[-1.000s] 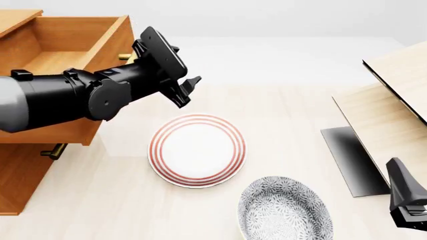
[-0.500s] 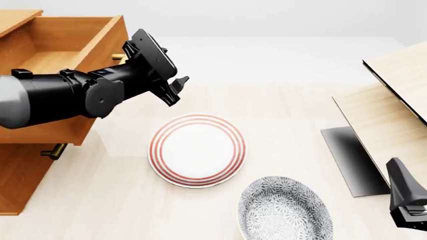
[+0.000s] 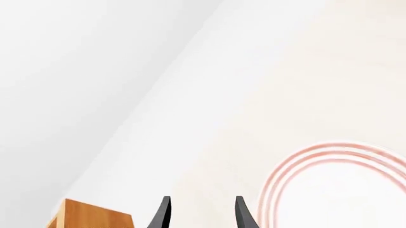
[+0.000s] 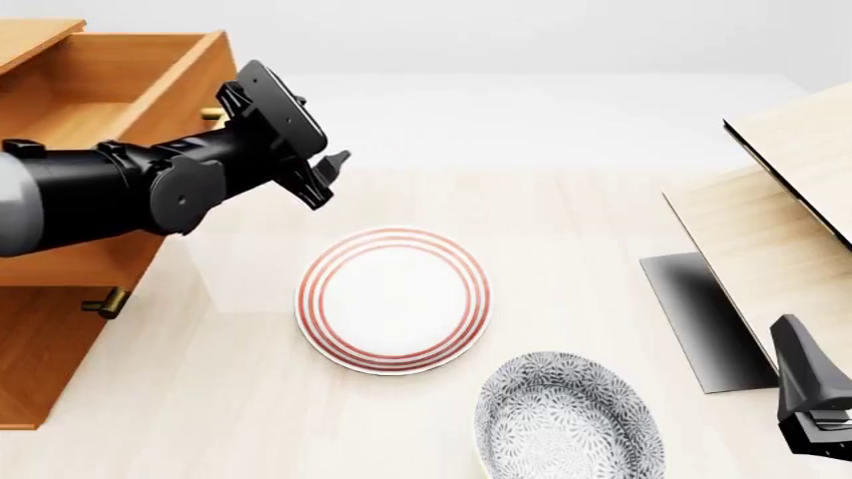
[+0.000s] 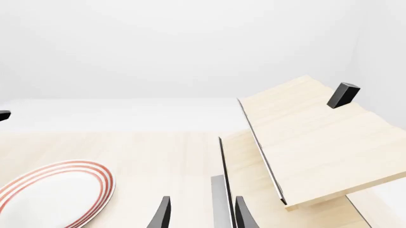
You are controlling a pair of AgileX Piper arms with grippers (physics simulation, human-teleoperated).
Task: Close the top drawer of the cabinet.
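Top drawer (image 4: 107, 95): at the surface's left edge, pulled well out of the cabinet (image 4: 40, 349), its plain wood inside showing; a brass handle end shows at its front.
Cabinet: orange-brown, far left; the lower drawer's handle (image 4: 104, 301) pokes out below.
Left pincer (image 4: 323, 177): against the top drawer's front, by the handle; fingers (image 3: 163, 213) slightly apart, holding nothing.
Right pincer (image 5: 199, 216): low at the right near corner, well apart from the cabinet; fingers a narrow gap apart, empty.
Striped plate (image 4: 393, 299): mid-surface, red rings, just below the left pincer in the front view.
Patterned bowl (image 4: 570, 417): near edge, just beside the plate.
Pale unit (image 4: 779, 210): at the right, with a black edge.
Surface (image 4: 573, 220): light wood.
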